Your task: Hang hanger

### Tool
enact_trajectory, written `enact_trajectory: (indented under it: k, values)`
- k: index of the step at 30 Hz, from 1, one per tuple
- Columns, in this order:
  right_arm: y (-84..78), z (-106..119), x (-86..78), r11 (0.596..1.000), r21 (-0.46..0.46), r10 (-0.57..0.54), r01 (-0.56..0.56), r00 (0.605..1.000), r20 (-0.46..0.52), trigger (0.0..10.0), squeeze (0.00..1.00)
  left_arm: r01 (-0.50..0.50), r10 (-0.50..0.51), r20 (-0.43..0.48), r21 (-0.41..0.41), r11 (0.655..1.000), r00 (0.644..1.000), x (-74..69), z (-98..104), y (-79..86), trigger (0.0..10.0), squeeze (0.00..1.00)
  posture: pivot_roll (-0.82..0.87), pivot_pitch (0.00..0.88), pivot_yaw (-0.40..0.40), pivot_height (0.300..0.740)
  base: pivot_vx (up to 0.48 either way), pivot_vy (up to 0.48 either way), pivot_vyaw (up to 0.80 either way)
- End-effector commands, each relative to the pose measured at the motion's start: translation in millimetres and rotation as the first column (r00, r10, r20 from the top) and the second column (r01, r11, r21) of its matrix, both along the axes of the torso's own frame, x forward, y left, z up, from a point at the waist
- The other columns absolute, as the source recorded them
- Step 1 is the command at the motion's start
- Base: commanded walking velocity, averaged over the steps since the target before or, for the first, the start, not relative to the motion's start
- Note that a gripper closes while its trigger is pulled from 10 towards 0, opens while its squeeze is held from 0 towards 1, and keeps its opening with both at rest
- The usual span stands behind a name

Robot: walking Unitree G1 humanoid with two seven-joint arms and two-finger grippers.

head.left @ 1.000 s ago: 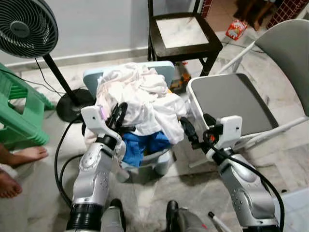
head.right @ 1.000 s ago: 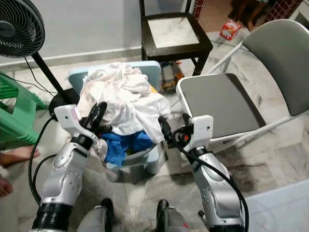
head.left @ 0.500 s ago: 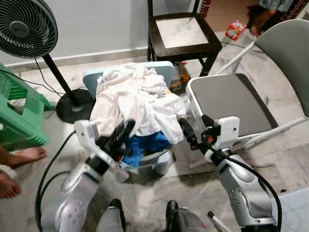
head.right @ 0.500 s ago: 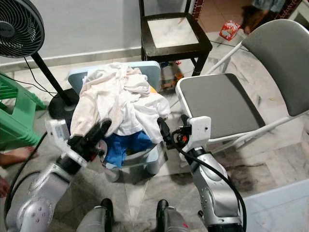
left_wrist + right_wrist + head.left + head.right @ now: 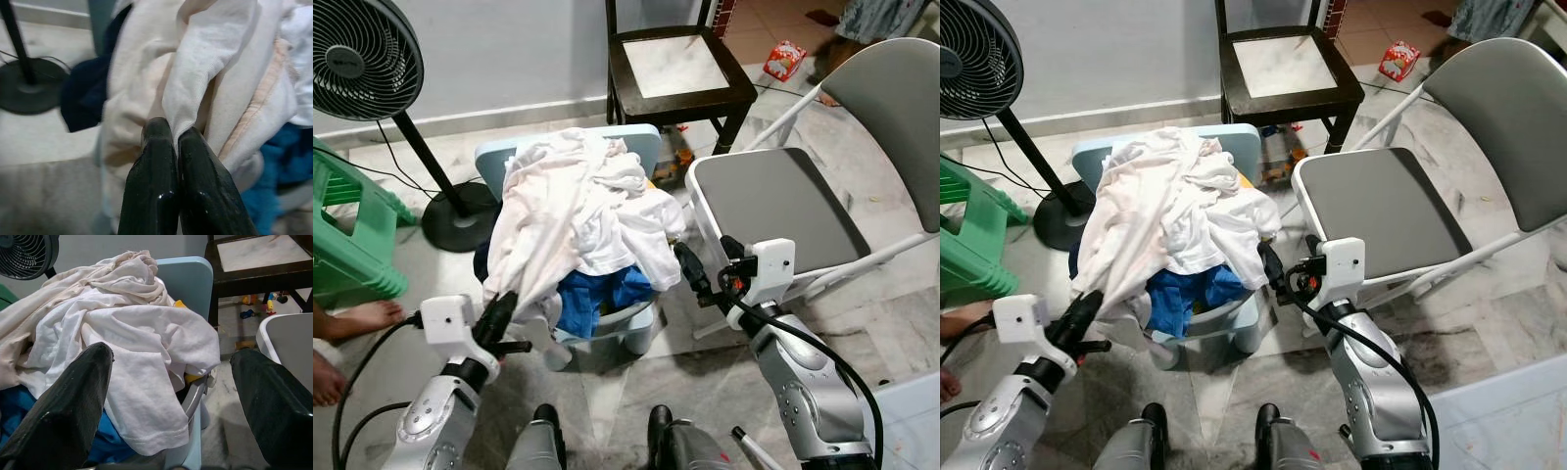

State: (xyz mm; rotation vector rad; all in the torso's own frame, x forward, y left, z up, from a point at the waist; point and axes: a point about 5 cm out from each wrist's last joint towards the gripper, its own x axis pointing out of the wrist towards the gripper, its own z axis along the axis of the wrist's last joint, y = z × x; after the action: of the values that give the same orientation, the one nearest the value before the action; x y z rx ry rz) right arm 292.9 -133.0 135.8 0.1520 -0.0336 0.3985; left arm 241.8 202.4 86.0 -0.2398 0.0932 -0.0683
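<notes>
Cream-white cloth (image 5: 540, 240) is pinched between the closed fingers of the left gripper (image 5: 177, 139), a fold of it drawn down and outward from the pile of laundry (image 5: 592, 211) heaped on the pale blue plastic chair (image 5: 636, 147). The pull is probably meant to lift this garment clear so that whatever lies under or inside it can be reached. A hanger cannot be made out anywhere in the frames; if one is there, it is hidden among the clothes, which would explain why cloth is gripped rather than the task's own thing.

Just to the right of the blue chair, at its front corner, the right gripper (image 5: 171, 377) is held with its fingers spread wide and nothing between them, aimed at the white shirt (image 5: 142, 362) draped over the chair's edge, seemingly kept ready to take a second hold. Blue fabric (image 5: 597, 294) is seen beneath the white layers at the chair's front.

Right of the blue chair a grey folding chair (image 5: 773, 201) stands; behind it a dark wooden chair (image 5: 680, 64); to its left a standing fan (image 5: 362, 59) and a green stool (image 5: 352, 245). A person's bare foot (image 5: 362, 318) rests on the floor further left.
</notes>
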Motion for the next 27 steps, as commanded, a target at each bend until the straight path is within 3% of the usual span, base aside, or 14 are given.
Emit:
enact_trajectory:
  k: [1, 8, 9, 11, 12, 13, 14, 15, 16, 20, 21, 27]
  values:
    - [-1.1, -7.0, -2.9, 1.000, -0.010, 0.003, -0.003, 1.000, -0.019, 10.0, 0.00, -0.035, 0.037, -0.044, 0.032, 0.999, 0.998, -7.5, -13.5, 4.7, 0.0, 0.00, 0.21, 0.351, -0.068, 0.740, 0.000, 0.000, 0.00]
    - [-1.5, -7.1, -2.4, 1.000, -0.013, 0.000, 0.000, 1.000, -0.017, 10.0, 0.00, -0.083, 0.088, -0.048, 0.089, 0.993, 0.995, -6.4, -21.1, 7.9, 0.0, 0.00, 0.21, 0.351, -0.067, 0.740, 0.000, 0.000, 0.00]
    - [-1.6, -7.1, -2.5, 1.000, -0.014, -0.001, 0.001, 1.000, -0.017, 10.0, 0.00, -0.112, 0.116, -0.024, 0.123, 0.986, 0.993, -1.0, -15.5, 10.0, 4.4, 0.00, 0.21, 0.350, -0.067, 0.740, 0.000, 0.000, 0.00]
    - [-1.4, -7.3, -2.7, 1.000, -0.015, -0.001, 0.001, 1.000, -0.017, 10.0, 0.00, -0.143, 0.144, 0.004, 0.175, 0.974, 0.990, 3.6, -9.0, 13.1, 4.7, 0.00, 0.21, 0.351, -0.068, 0.740, 0.000, 0.000, 0.00]
    - [-1.4, -7.4, -2.7, 1.000, -0.016, -0.001, 0.001, 1.000, -0.017, 10.0, 0.00, -0.147, 0.146, 0.018, 0.181, 0.973, 0.989, 5.2, -6.5, 13.5, 9.6, 0.00, 0.21, 0.351, -0.069, 0.740, 0.000, 0.000, 0.00]
    - [-1.4, -7.8, -2.7, 1.000, -0.018, -0.002, 0.001, 1.000, -0.017, 10.0, 0.00, -0.159, 0.151, 0.053, 0.197, 0.967, 0.987, 8.9, 0.4, 14.1, 3.5, 0.00, 0.21, 0.350, -0.069, 0.740, 0.000, 0.000, 0.00]
    - [-1.3, -8.0, -2.7, 1.000, -0.018, -0.002, 0.001, 1.000, -0.017, 10.0, 0.00, -0.163, 0.153, 0.065, 0.204, 0.965, 0.986, 10.2, 2.9, 14.2, 3.5, 0.00, 0.21, 0.350, -0.069, 0.740, 0.000, 0.000, 0.00]
    - [-1.3, -8.1, -2.7, 1.000, -0.019, -0.002, 0.001, 1.000, -0.017, 10.0, 0.00, -0.167, 0.155, 0.071, 0.209, 0.964, 0.985, 10.9, 4.2, 14.3, 9.2, 0.00, 0.21, 0.350, -0.069, 0.740, 0.000, 0.000, 0.00]
    - [-1.3, -8.0, -2.3, 1.000, -0.019, -0.003, 0.002, 1.000, -0.016, 10.0, 0.00, -0.184, 0.166, 0.092, 0.239, 0.954, 0.982, 15.4, 10.3, 14.3, 10.0, 0.00, 0.21, 0.348, -0.068, 0.740, 0.000, 0.000, 0.00]
    - [-0.3, -7.2, -1.1, 1.000, -0.018, -0.002, 0.002, 1.000, -0.013, 10.0, 0.00, -0.228, 0.199, 0.123, 0.304, 0.925, 0.972, 26.3, 22.8, 13.6, 10.0, 0.00, 0.21, 0.347, -0.070, 0.740, 0.000, 0.000, 0.00]
    - [-0.3, -7.1, -1.1, 1.000, -0.018, -0.002, 0.002, 1.000, -0.012, 10.0, 0.00, -0.229, 0.201, 0.121, 0.302, 0.925, 0.972, 27.2, 23.6, 12.7, 10.0, 1.00, 0.21, 0.347, -0.069, 0.740, 0.000, 0.000, 0.00]
    - [-1.2, -7.4, -1.1, 1.000, -0.019, -0.006, 0.006, 1.000, -0.011, 10.0, 0.00, -0.195, 0.157, 0.127, 0.405, 0.893, 0.980, 21.3, 22.9, 2.3, 10.0, 1.00, 0.21, 0.345, -0.063, 0.740, 0.000, 0.000, 0.00]
